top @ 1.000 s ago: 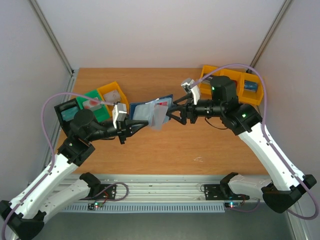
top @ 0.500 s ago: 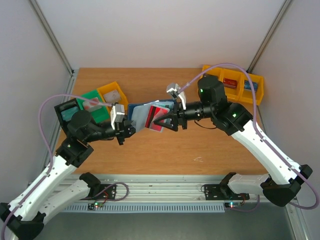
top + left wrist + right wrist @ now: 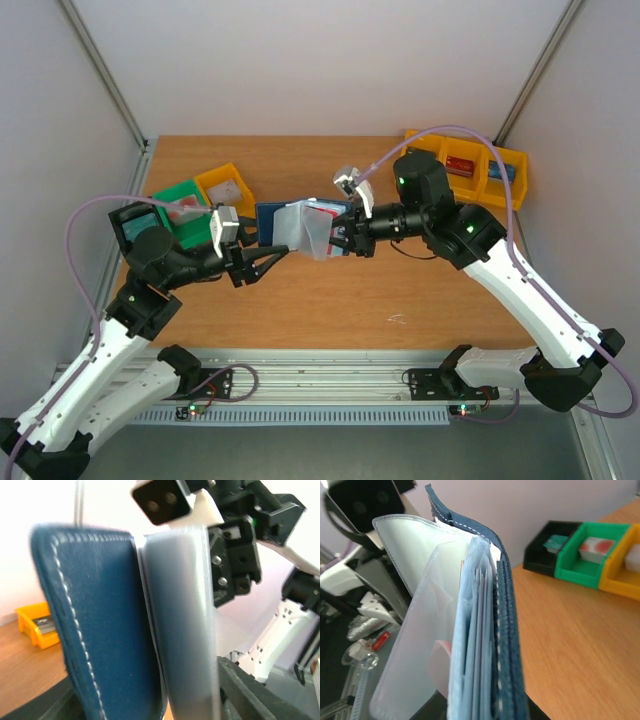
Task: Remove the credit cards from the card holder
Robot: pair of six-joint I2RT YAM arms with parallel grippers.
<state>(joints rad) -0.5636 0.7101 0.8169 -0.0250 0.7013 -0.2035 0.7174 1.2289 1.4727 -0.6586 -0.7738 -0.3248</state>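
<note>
The navy card holder [image 3: 285, 224] hangs unfolded above the table between both arms. My right gripper [image 3: 343, 236] is shut on its right edge. In the right wrist view the card holder [image 3: 509, 630] is edge-on, with pale card edges stacked in the blue lining. A clear sleeve [image 3: 415, 630] fans out and a red credit card [image 3: 439, 656] shows faintly through it. A red corner of that card [image 3: 322, 211] peeks out in the top view. My left gripper [image 3: 272, 258] stands open just left of and below the card holder [image 3: 95, 630], its fingers [image 3: 250, 695] spread either side.
Black [image 3: 135, 222], green [image 3: 183, 203] and yellow [image 3: 228, 188] bins sit at the back left. A row of yellow bins [image 3: 470, 165] stands at the back right. The table's side walls close in at both edges.
My left gripper has let go of the card holder, opened and drawn back to the left. My right gripper has closed on the card holder's right edge.
</note>
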